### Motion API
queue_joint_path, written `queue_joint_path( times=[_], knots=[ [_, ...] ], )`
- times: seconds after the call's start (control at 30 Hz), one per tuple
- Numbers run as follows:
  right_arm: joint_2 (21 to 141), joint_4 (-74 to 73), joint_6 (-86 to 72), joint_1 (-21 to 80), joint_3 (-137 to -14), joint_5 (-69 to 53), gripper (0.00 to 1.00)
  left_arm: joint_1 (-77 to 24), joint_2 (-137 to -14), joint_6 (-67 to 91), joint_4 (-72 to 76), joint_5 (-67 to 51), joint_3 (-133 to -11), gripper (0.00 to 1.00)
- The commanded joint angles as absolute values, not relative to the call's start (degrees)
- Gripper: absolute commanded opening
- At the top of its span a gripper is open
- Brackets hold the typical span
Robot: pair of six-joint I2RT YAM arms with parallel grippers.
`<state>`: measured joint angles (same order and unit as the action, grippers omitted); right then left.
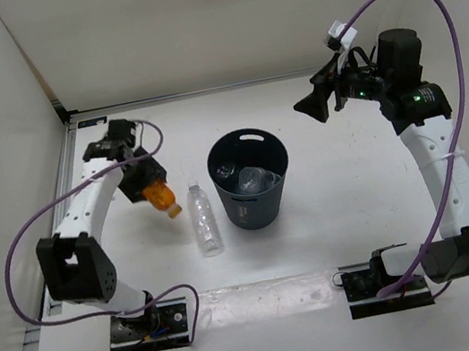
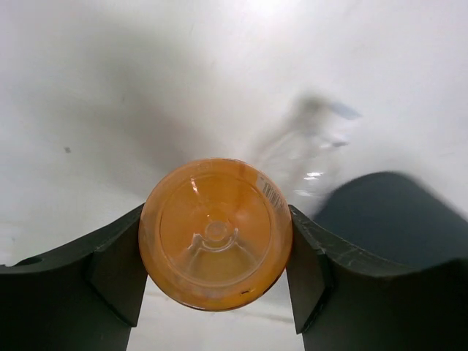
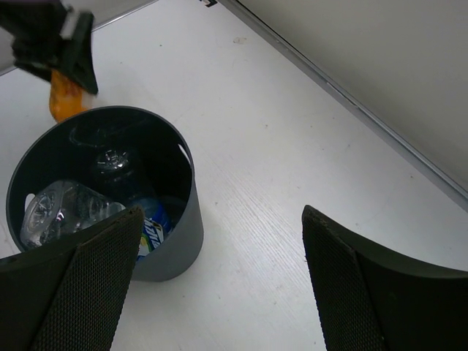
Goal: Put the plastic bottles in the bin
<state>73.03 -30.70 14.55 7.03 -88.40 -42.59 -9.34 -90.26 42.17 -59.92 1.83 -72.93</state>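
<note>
overhead, the left gripper (image 1: pixel 148 188) is clamped on the orange bottle (image 1: pixel 163 199) and holds it off the table (image 1: pixel 341 211), the bottle's far end jutting out past the fingertips. just ahead of the hand lies the long clear bottle (image 1: pixel 204 219), flat on the table, and beyond that, further along the same line, stands the bin (image 1: pixel 256 213). the right gripper (image 1: pixel 313 105) hangs well off on the bin's other side, its jaws spread wide and empty. from the left wrist, the orange bottle's round base fills the gap between the fingers (image 2: pixel 117 274), which press on it from both sides; the clear bottle is a blur ahead, and the bin's dark wall (image 2: pixel 387 212) shows ahead and to one side. from the right wrist, the open jaws frame the bin below and ahead, with two clear bottles (image 3: pixel 62 212) inside, one blue-labelled; the orange bottle (image 3: pixel 64 99) hangs just outside the far rim. the step in hand looks like carrying the third bottle over. the next move calls for lifting it clear of the rim, passing over the clear bottle without knocking it, and opening the jaws only once the bottle is above the bin's mouth.
</note>
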Motion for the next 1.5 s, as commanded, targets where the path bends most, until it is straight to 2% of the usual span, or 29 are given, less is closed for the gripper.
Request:
queue_joint_path(
  times=[0.0,0.3,0.43,0.73,0.87,1.2,1.37,1.47],
  knots=[
    [72.2,-31.2,14.0,5.9,-90.3,-42.2,0.90,-9.6,-81.8,41.5,-63.6,10.5,-82.3,0.33],
    [72.9,-29.1,12.0,5.4,-90.2,-41.7,0.90,-10.2,-80.6,34.2,-60.0,14.2,-106.3,0.32],
    [73.8,-28.3,10.8,5.5,-90.1,-41.7,0.90,-16.4,-82.6,28.9,-53.1,12.0,-112.6,0.32],
    [73.6,-28.0,10.0,5.3,-89.7,-41.4,0.90,-30.8,-96.3,19.2,-52.4,12.8,-130.0,0.32],
    [72.5,-28.4,10.1,4.2,-88.5,-41.6,0.90,-35.8,-100.5,18.8,-51.8,12.6,-130.9,0.32],
    [71.6,-28.7,10.3,3.4,-86.7,-41.5,0.90,-42.0,-99.6,19.5,-48.6,12.2,-123.4,0.33],
    [71.9,-28.4,10.5,3.9,-86.6,-41.6,0.90,-42.9,-98.6,19.0,-47.9,12.7,-120.2,0.37],
    [72.0,-28.0,10.4,3.8,-86.2,-41.7,0.90,-43.1,-98.0,18.7,-48.2,12.5,-118.2,0.45]
  ],
)
